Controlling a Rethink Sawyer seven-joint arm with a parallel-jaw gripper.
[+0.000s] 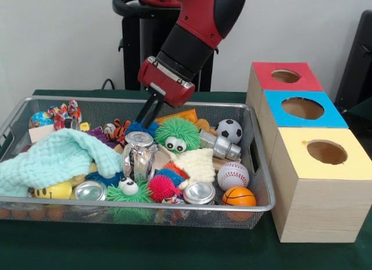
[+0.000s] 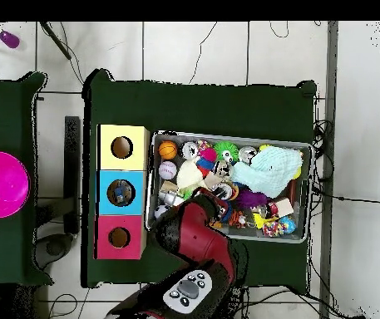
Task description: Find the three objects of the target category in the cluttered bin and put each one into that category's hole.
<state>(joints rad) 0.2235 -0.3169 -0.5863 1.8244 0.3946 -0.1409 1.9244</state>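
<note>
My gripper (image 1: pixel 143 120) reaches down into the back middle of the wire bin (image 1: pixel 263 207), just left of a green fuzzy toy with eyes (image 1: pixel 176 134). Clutter hides its tip. Three balls lie at the bin's right end: a soccer ball (image 1: pixel 229 130), a baseball (image 1: pixel 233 176) and a basketball (image 1: pixel 239 196). Silver cans (image 1: pixel 199 193) lie among fuzzy toys near the front. The wooden box beside the bin has a red hole (image 1: pixel 285 76), a blue hole (image 1: pixel 302 108) and a yellow hole (image 1: pixel 326 152). In the overhead view the arm (image 2: pixel 197 241) covers the gripper.
A mint cloth (image 1: pixel 58 159) is draped over the bin's left part. Small toys and a smiley ball (image 1: pixel 52 191) lie around it. Overhead, something dark sits in the blue hole (image 2: pixel 120 193). A pink bowl (image 2: pixel 0 184) stands on the neighbouring table.
</note>
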